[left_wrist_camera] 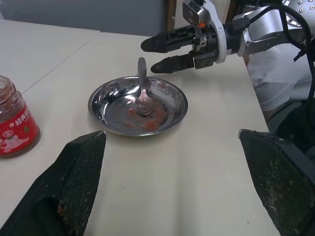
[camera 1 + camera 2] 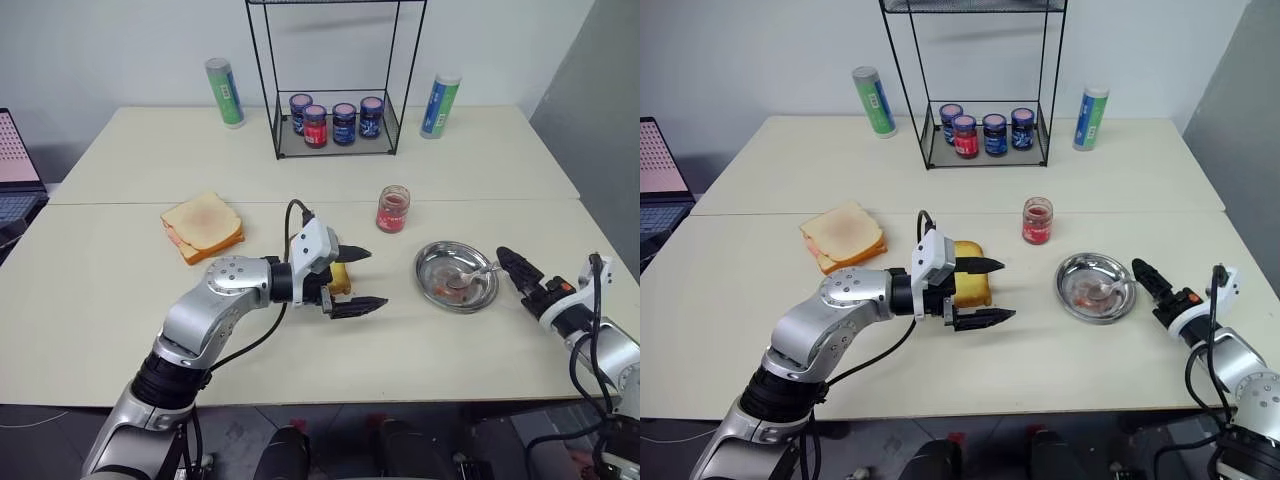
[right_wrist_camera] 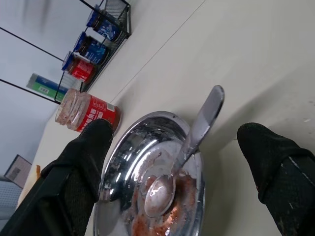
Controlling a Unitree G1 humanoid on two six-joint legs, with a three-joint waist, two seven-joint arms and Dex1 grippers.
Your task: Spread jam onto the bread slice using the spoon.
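1. My left claw [image 2: 982, 292] is spread wide and holds nothing, at the centre of the frame, just in front of the bread slice [image 2: 971, 283] on the surface [image 2: 740, 300].
2. My right claw [image 2: 512, 265] is also parted and empty, at the right, pointing at the round steel dish [image 2: 457, 276].
3. The spoon [image 1: 142, 93] lies in that dish, bowl down among red smears, handle on the rim.
4. The jam [image 2: 393, 209] stands just above centre, lid off.

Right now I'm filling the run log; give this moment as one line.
left gripper: open over bread slice | right gripper: open near spoon | spoon: in steel dish | jam jar: lidless
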